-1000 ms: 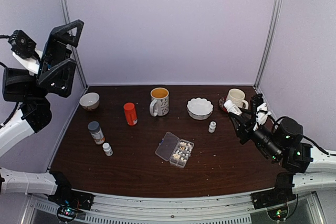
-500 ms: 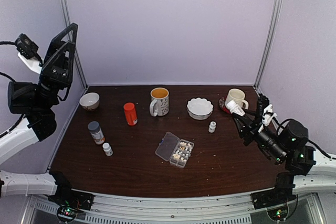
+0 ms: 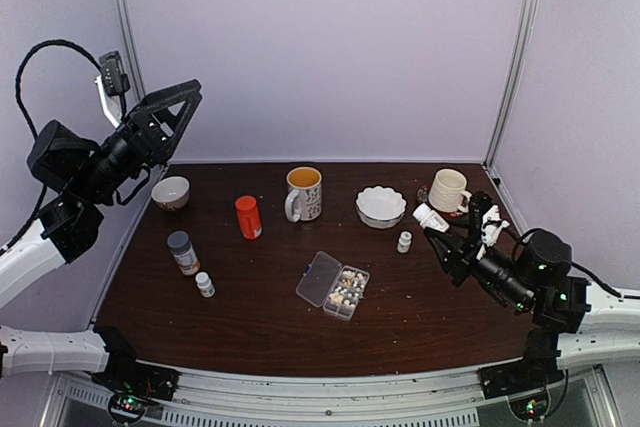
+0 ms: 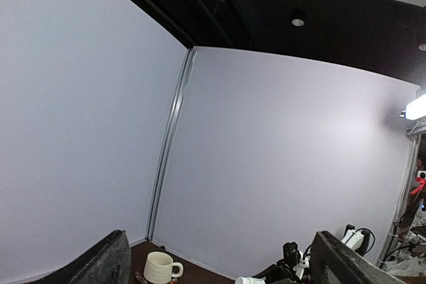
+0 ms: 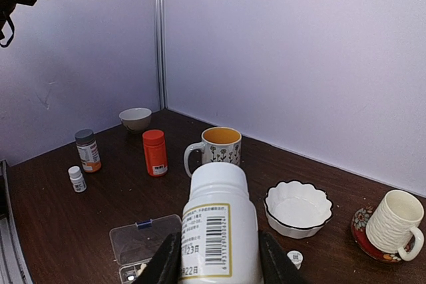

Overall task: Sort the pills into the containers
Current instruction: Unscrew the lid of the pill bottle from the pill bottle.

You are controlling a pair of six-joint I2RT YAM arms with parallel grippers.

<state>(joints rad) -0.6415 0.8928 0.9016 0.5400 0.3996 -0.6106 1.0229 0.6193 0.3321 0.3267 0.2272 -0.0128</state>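
Grasping a white bottle (image 5: 216, 231), the right gripper (image 5: 213, 261) sits at centre right of the overhead frame. At upper left, the left gripper (image 3: 185, 117) gapes wide. At lower centre, the pills (image 3: 347, 285) lie in the organizer box (image 3: 318, 277) (lid flipped open).

The right pincer (image 3: 445, 232) grips a white bottle (image 3: 431, 217) above the tabletop (image 3: 250, 327), right of the open organizer box (image 3: 333, 285).

Clear plastic organizer box (image 3: 345, 291) lies flat near the middle of the table (image 3: 250, 322), hinged lid (image 3: 317, 278) swung open leftward. Whitish and tan pills (image 3: 350, 278) sit in its small compartments.
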